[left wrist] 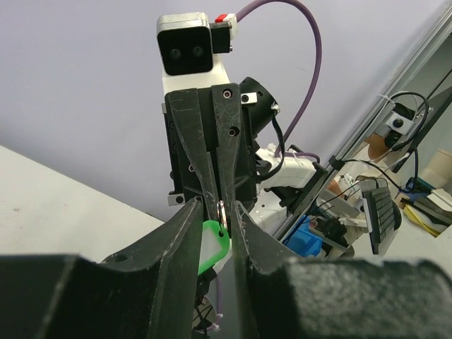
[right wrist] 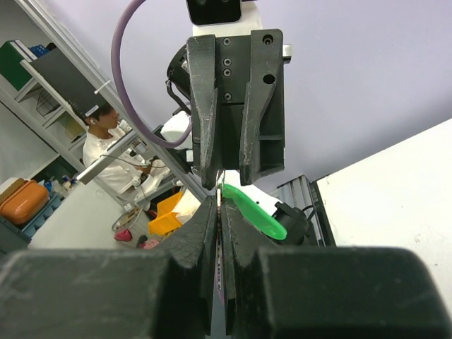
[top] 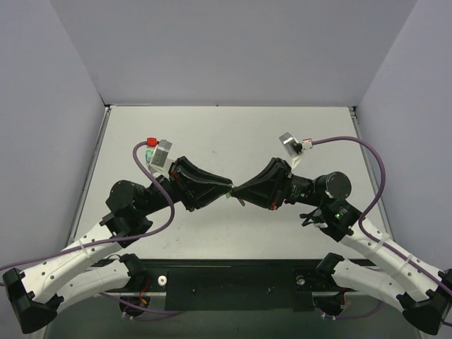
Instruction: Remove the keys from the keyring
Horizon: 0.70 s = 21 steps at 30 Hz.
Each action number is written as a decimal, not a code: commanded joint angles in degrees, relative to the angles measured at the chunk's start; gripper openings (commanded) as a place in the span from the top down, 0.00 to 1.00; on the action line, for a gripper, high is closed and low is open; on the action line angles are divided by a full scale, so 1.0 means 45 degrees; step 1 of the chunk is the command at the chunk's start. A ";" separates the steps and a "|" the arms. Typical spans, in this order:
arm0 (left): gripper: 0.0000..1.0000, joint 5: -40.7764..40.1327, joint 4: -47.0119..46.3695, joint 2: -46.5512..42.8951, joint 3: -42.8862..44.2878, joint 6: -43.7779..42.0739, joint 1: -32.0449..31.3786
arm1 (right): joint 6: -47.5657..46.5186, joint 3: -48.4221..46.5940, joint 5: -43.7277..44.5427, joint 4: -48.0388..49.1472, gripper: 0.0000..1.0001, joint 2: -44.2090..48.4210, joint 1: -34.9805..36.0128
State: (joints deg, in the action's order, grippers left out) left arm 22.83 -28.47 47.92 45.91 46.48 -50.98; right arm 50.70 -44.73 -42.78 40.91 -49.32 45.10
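Above the middle of the desk (top: 212, 134), the left gripper (top: 227, 186) and right gripper (top: 238, 191) meet tip to tip on one line. The left is still slightly open around the thin keyring. The right pinches the green-headed key (left wrist: 222, 212) just beyond it, so a pull would likely run along that line.

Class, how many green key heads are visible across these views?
1: a green key head by the right gripper's fingertips, on the key the right gripper pinches. Others may be hidden.

The right end effector (left wrist: 219, 200) hides most of the thin silvery metal keyring (left wrist: 222, 213). Part of the blade of the green plastic-headed key (left wrist: 210, 248) shows. From above, the keyring is too small to make out.
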 commanded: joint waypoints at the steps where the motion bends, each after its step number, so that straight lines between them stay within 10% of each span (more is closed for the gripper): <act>1: 0.69 -0.0229 -0.0021 -0.0005 0.0754 -0.0289 -0.0116 | -0.0328 -0.0451 0.0035 0.0754 1.00 0.0237 0.0153; 21: 1.00 -0.0269 0.0662 -0.0083 0.0950 -0.0719 -0.0292 | -0.0582 -0.0607 0.0094 0.0383 1.00 0.0276 0.0368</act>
State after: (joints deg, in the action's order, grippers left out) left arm 21.58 -25.80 47.99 47.42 44.69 -51.64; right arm 49.28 -44.77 -42.22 39.22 -49.21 45.87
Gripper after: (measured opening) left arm 0.047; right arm 0.006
